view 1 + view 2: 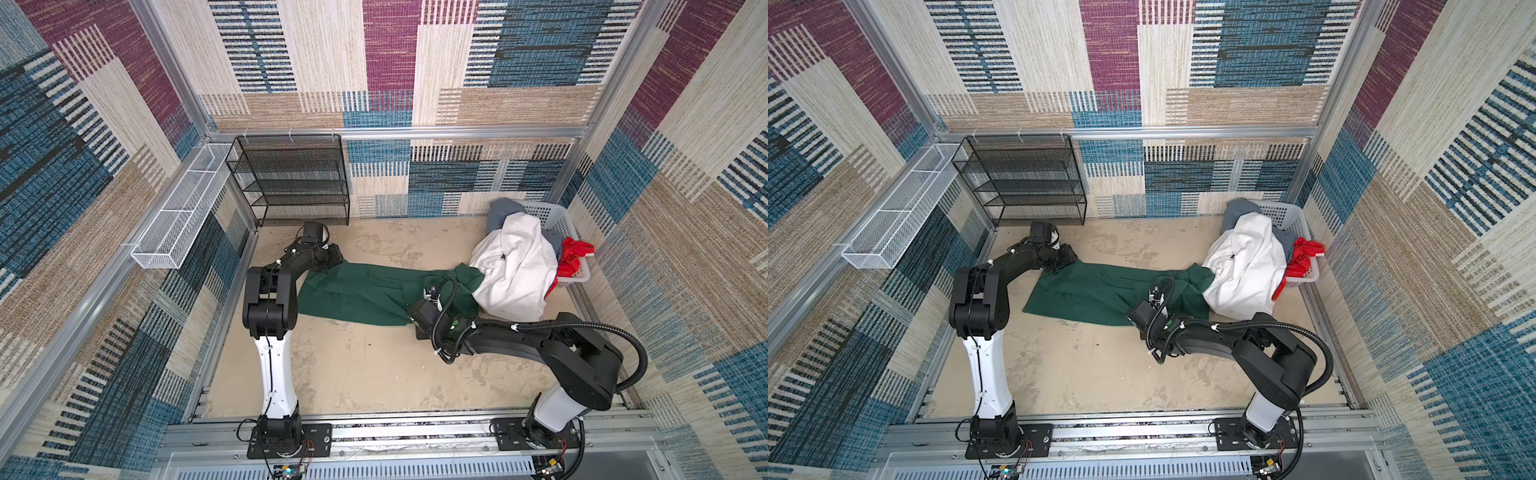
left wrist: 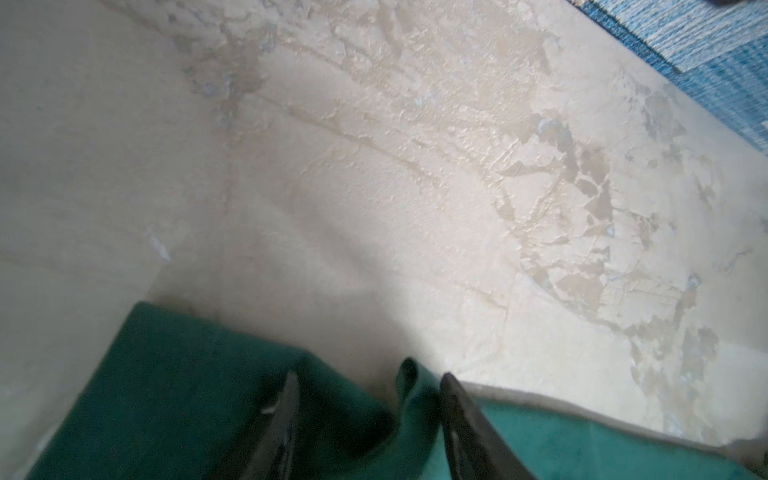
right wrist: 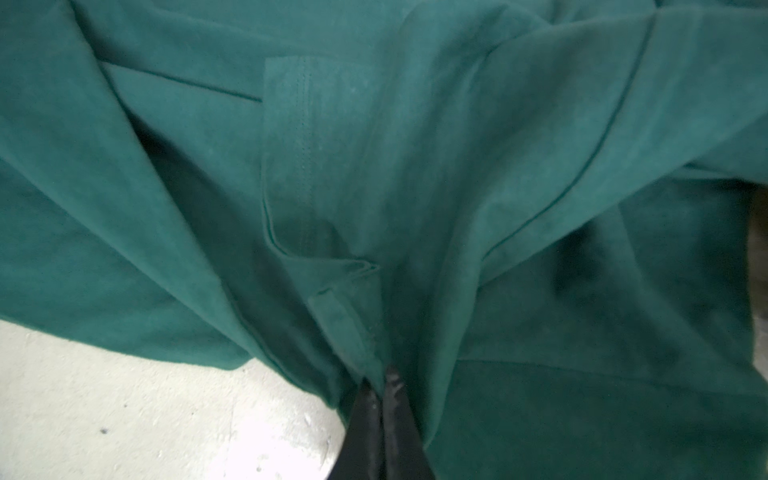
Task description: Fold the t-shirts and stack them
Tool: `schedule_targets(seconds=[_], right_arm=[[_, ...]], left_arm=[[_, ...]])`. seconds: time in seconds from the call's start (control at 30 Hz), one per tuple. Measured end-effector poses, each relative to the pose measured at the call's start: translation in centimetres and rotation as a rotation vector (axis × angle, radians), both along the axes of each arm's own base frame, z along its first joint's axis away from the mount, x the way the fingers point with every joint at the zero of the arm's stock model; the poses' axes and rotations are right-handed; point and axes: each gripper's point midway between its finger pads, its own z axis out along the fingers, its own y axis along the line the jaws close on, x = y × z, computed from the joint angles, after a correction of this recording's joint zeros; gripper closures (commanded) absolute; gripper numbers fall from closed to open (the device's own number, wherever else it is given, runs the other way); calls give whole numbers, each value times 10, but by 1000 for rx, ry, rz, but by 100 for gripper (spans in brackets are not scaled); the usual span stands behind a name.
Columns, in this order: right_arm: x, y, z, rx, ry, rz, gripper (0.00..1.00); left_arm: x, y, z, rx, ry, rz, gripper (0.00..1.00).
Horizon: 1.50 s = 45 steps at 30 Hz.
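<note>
Worktop (image 1: 374, 374): beige and mottled. Both top views show all of it; each wrist view catches only a patch.

Dark green t-shirt (image 1: 365, 291): lies stretched out in a long band across the middle of the worktop in both top views (image 1: 1092, 291). Its far end is tucked under the white t-shirt. The right wrist view fills with it (image 3: 374, 166) and gives detail the top views lack: overlapping layers, a stitched hem and deep creases.

White t-shirt (image 1: 515, 266): spills from the basket onto the worktop and covers the green one's end. I see it only from above.

Basket (image 1: 548, 216): pale and perforated, in the far right corner. A grey t-shirt (image 1: 503, 210) is heaped at its far rim, and a red t-shirt (image 1: 573, 259) hangs over its near side. Neither wrist view shows them.

Left end effector (image 2: 368, 376): from above (image 1: 1068, 254) it sits at the green t-shirt's far left corner, and I cannot read the jaws there. The left wrist view shows them: fingers apart, straddling a raised fold of green cloth (image 2: 166, 395), with a gap left on one side of it. They are not clamped on it.

Right end effector (image 3: 380, 380): in the top views the wrist hides its tips over the shirt's near edge. The right wrist view shows the fingers pressed together with green cloth gathered and pinched between them.
</note>
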Motion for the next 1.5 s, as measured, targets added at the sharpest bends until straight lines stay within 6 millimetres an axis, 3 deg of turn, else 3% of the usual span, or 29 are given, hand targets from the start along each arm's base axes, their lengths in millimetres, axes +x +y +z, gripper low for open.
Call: schedule_targets(seconds=[0.17, 0.37, 0.47, 0.57, 0.6, 0.77, 0.97, 1.03, 1.1, 1.3, 1.5], right_arm=[[0, 0, 0, 0, 1, 0, 100], [0, 0, 0, -1, 1, -1, 100], [0, 0, 0, 0, 1, -1, 100], [0, 0, 0, 1, 2, -3, 100], [0, -1, 0, 1, 2, -3, 100], [1, 1, 4, 6, 1, -10, 100], [2, 2, 10, 18, -8, -14, 100], [3, 3, 12, 21, -14, -15, 100], [4, 2, 13, 21, -17, -17, 100], [4, 2, 13, 21, -16, -16, 100], [4, 2, 13, 21, -16, -16, 100]], left_arm=[[-14, 2, 2, 24, 28, 0, 48], [-23, 5, 20, 74, 2, -8, 50], [-29, 6, 16, 84, 3, -12, 62], [-27, 4, 16, 75, -4, -18, 91], [-25, 2, 17, 65, -11, -24, 96], [-28, 1, 27, 62, -37, -32, 100], [-28, 2, 58, 65, -123, -33, 100], [-27, 2, 59, 68, -132, -31, 73], [-24, 3, 54, 75, -132, -33, 58], [-3, -1, 33, 71, -108, -50, 57], [-3, -3, 12, 72, -53, -62, 62]])
